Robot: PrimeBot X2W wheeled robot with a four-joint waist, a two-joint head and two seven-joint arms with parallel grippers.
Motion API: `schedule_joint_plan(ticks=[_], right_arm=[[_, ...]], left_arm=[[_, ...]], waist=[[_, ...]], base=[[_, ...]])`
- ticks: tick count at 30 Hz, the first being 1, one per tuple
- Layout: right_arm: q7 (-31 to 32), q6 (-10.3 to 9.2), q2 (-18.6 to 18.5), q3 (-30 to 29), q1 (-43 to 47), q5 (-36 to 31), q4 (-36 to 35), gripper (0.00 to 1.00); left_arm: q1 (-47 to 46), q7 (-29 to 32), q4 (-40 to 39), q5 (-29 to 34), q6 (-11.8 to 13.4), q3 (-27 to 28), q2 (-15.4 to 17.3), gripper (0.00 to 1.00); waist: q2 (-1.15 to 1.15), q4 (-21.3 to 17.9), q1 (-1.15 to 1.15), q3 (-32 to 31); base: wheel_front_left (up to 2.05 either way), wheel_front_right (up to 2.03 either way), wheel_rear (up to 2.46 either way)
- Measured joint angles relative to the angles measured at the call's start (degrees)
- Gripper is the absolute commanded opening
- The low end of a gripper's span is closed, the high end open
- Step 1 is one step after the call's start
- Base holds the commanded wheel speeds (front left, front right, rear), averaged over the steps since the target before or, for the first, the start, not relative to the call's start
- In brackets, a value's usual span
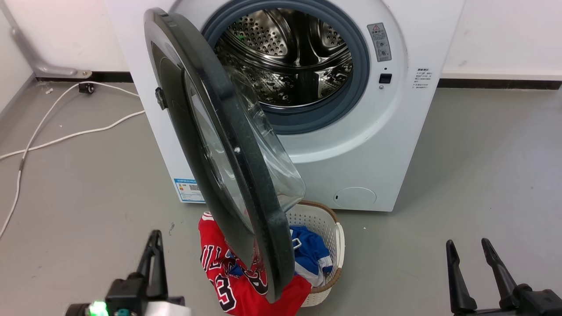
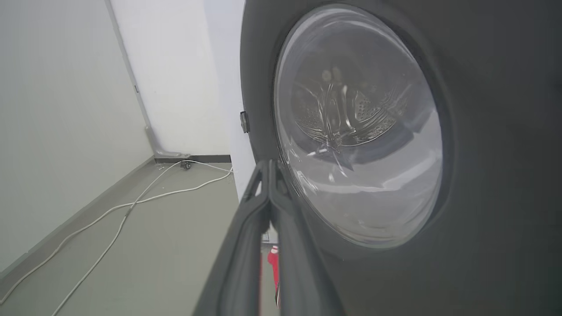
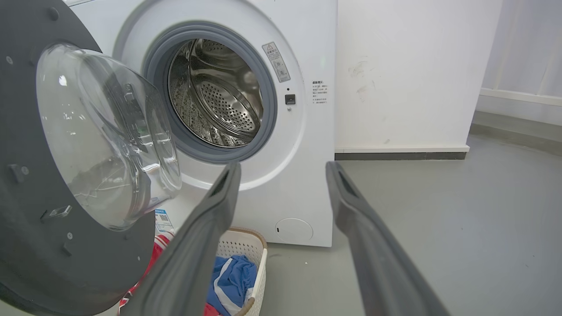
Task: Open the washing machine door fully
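The washing machine is a white front-loader with its steel drum showing. The washing machine door, a black disc with a clear glass bowl, stands swung out about halfway, its edge toward me. My left gripper is shut with nothing in it, low and to the left of the door's outer face. Its wrist view shows the shut gripper close beside the door; whether they touch I cannot tell. My right gripper is open and empty at the lower right, and its wrist view faces the door's inner side.
A white laundry basket with a blue garment stands on the floor right under the door, and a red jersey hangs over its side. White cables trail over the grey floor at the left.
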Motion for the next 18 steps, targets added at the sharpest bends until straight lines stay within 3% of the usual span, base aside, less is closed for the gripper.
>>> schedule_joint_plan(ticks=[10,18], right_arm=[[0.0,0.0,0.0,0.2,-0.1,-0.3,-0.3,1.0],[0.0,0.0,0.0,0.8,-0.4,-0.8,-0.6,1.0]], left_arm=[[-7.4,0.0,-11.0,0.5,-0.6,4.1,2.4,0.0],[-13.8,0.0,-21.6,2.7,-1.4,0.0,2.4,0.0]], waist=[[0.0,0.2,0.0,0.2],[0.0,-0.2,0.0,0.5]], base=[[0.0,0.0,0.0],[0.0,0.0,0.0]])
